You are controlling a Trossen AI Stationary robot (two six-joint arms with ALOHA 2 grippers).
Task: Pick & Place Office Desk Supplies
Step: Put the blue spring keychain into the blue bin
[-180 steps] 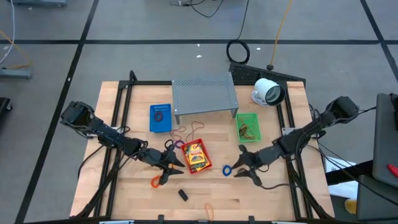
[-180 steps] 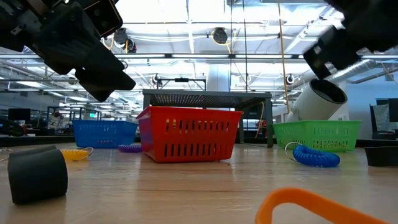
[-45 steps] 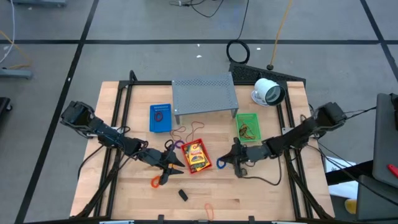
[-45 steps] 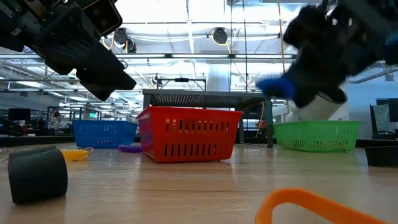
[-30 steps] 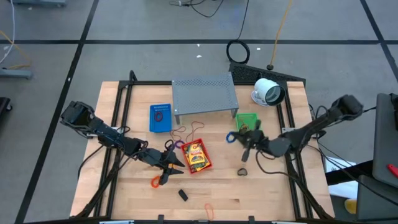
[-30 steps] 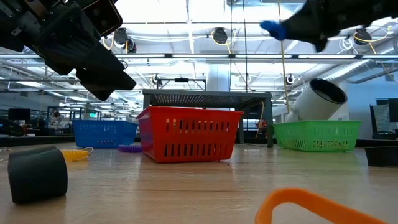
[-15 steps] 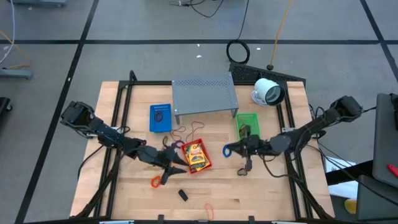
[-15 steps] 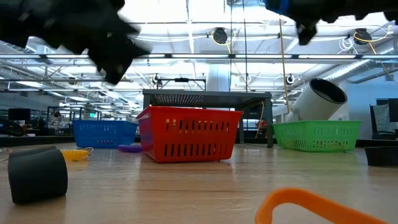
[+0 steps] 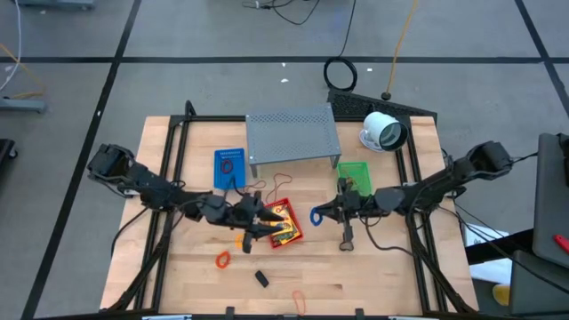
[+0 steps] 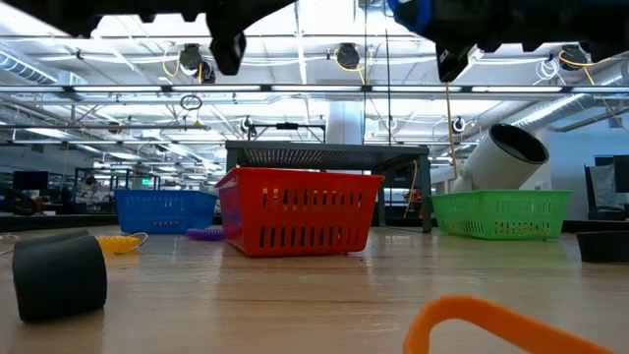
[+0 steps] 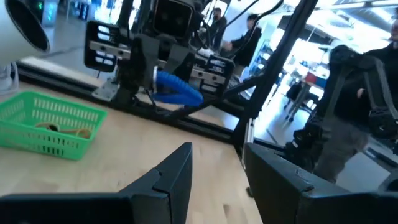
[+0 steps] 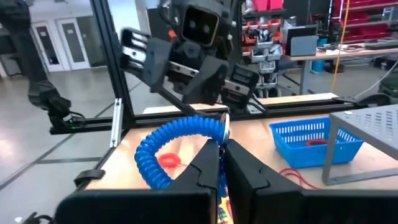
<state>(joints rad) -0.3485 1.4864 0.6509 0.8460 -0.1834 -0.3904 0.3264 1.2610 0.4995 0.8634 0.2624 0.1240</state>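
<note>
Both arms have shifted toward the desk's middle since half a second ago: the left gripper (image 9: 258, 220) has swung in from beside the red basket (image 9: 283, 224) to above it, and the right gripper (image 9: 327, 213) has slid a bit closer to that basket with its load.

Right gripper pinched tight on the blue coil (image 12: 180, 142), a spiral band, held up off the desk (image 9: 373, 276) between the red basket and the green basket (image 9: 355, 180). Left gripper fingers (image 11: 168, 177) parted, nothing between them, pointed at the right arm's coil (image 11: 177, 94).

Step in hand, my read: carry phase, coil already picked, not yet dropped. Could be a handover since the grippers face each other, can't say for sure.

Next move calls for bringing the coil over a basket opening, low enough not to bounce out, then opening; or, if a handover, the left closing on the free end before the right lets go.

Left on the desk: orange loop (image 9: 222, 260), black piece (image 9: 261, 278), another orange band (image 9: 300, 295) near the front edge, thin bands (image 9: 267, 188) behind the red basket. Blue basket (image 9: 229, 168) sits beside the grey shelf (image 9: 292, 136).
</note>
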